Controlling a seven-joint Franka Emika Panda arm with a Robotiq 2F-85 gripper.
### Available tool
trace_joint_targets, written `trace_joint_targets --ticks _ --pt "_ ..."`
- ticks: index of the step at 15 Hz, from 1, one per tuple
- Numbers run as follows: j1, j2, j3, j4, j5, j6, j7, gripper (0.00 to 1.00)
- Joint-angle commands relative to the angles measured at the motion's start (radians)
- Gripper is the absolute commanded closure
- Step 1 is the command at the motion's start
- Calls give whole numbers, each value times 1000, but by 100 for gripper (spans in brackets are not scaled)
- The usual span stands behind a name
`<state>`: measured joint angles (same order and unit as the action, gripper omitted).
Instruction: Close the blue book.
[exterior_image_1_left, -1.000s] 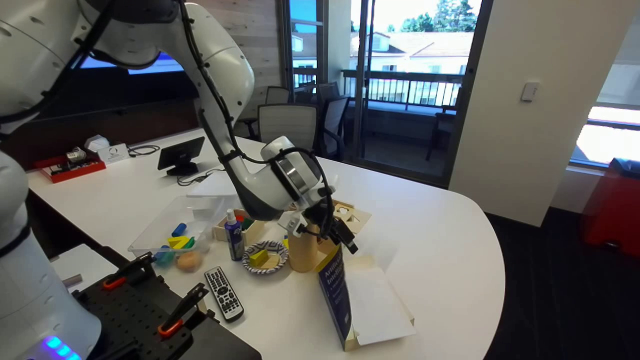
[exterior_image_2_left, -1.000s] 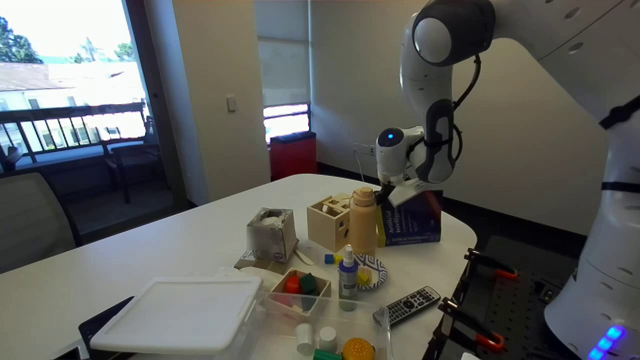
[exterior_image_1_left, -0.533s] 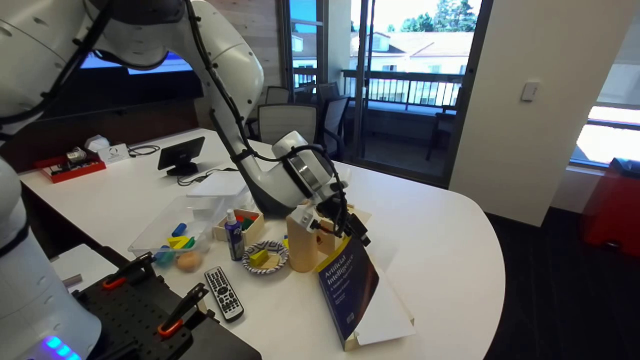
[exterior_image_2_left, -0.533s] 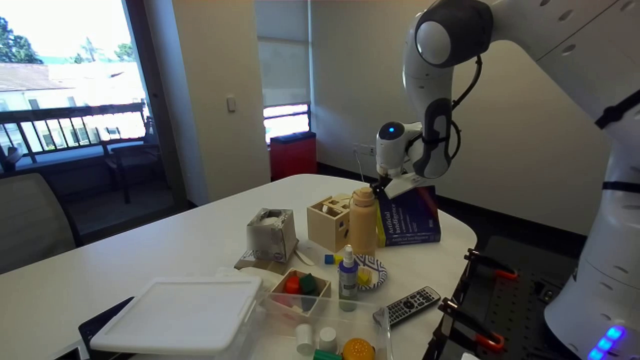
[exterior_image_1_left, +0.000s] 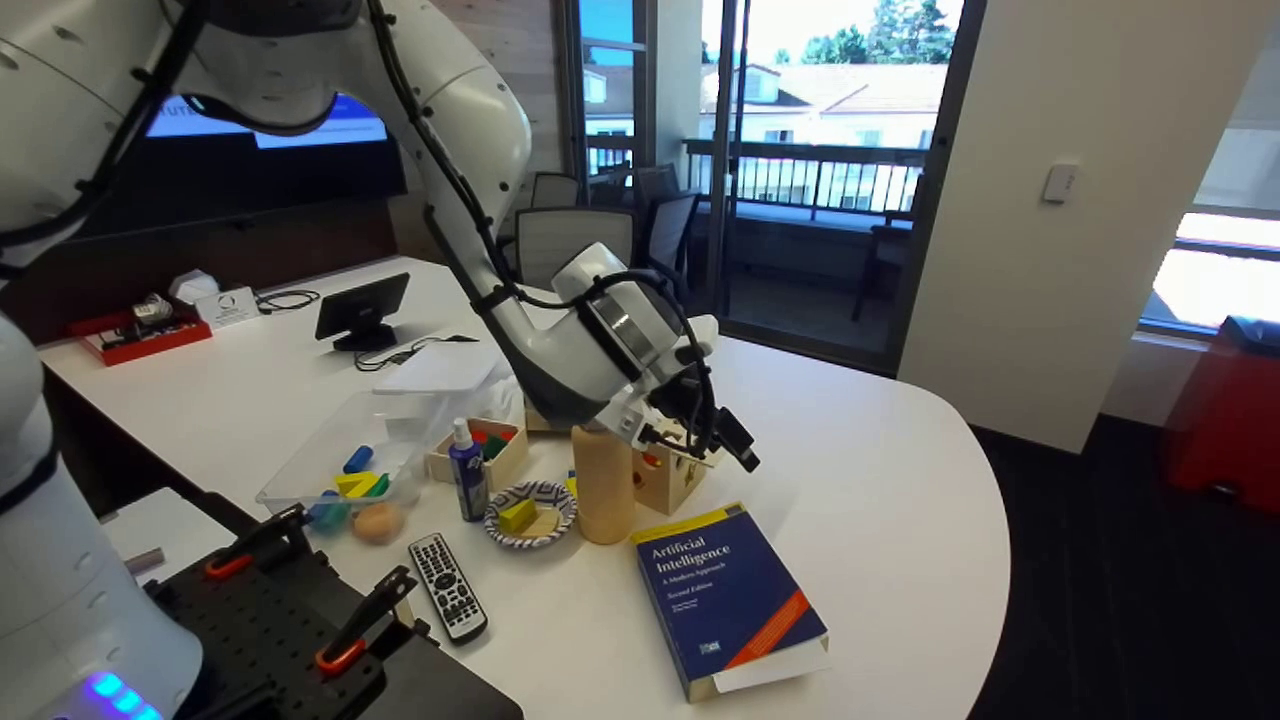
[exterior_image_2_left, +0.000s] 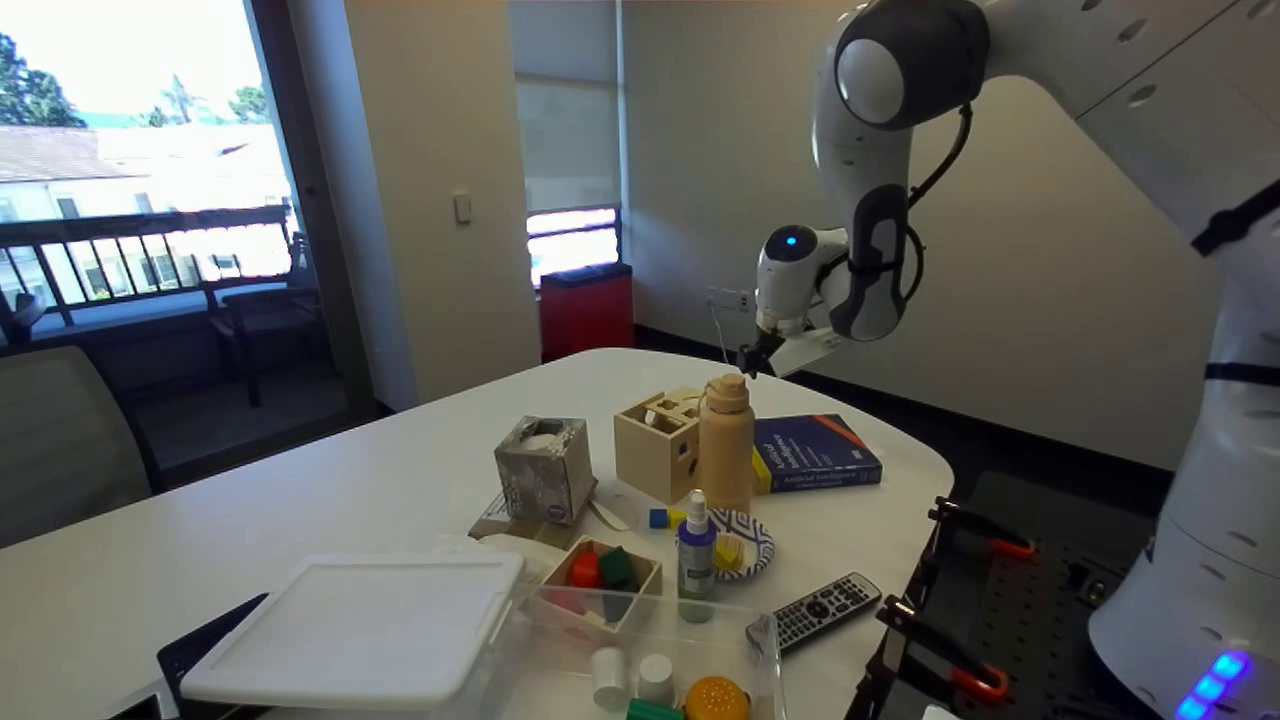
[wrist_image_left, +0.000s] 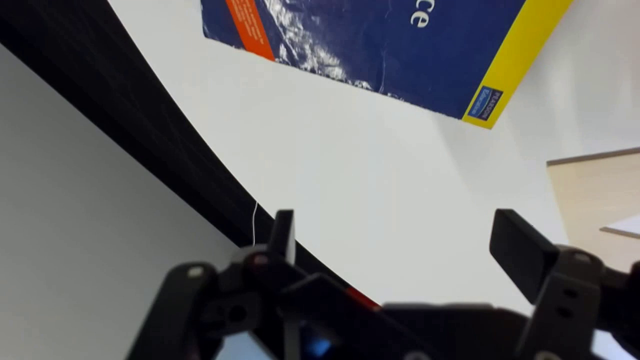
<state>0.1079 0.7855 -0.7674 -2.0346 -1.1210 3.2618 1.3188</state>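
Note:
The blue book (exterior_image_1_left: 725, 590) lies flat on the table, its front cover down over the pages. A white sheet shows past the cover at the near lower edge. The book also lies flat in an exterior view (exterior_image_2_left: 812, 445), behind the bottle, and part of its cover shows in the wrist view (wrist_image_left: 370, 45). My gripper (exterior_image_1_left: 738, 445) hovers above the table, past the book's yellow-edged end, apart from it. It also shows in an exterior view (exterior_image_2_left: 758, 358). In the wrist view my gripper (wrist_image_left: 392, 230) has its fingers wide apart with nothing between them.
A mustard-coloured bottle (exterior_image_1_left: 603, 490) and a wooden shape box (exterior_image_2_left: 657, 450) stand beside the book. A patterned bowl (exterior_image_1_left: 530, 515), spray bottle (exterior_image_1_left: 468, 475), grey remote (exterior_image_1_left: 448, 588) and clear bin (exterior_image_1_left: 350, 440) are nearer the robot base. A tissue box (exterior_image_2_left: 545, 470) stands further off.
The book's cover has swung from standing upright, through tilted, to flat on the pages. My gripper has moved up and away from the cover, toward the table's far side.

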Motion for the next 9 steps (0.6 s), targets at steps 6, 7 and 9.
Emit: trace_joint_targets --ticks 6,7,9 --pt "-350 -421 363 -474 53 -158 -458 0" --pt "-384 -466 392 -525 97 -182 -520 0" --pt "-481 -571 482 -612 168 -253 -642 0"
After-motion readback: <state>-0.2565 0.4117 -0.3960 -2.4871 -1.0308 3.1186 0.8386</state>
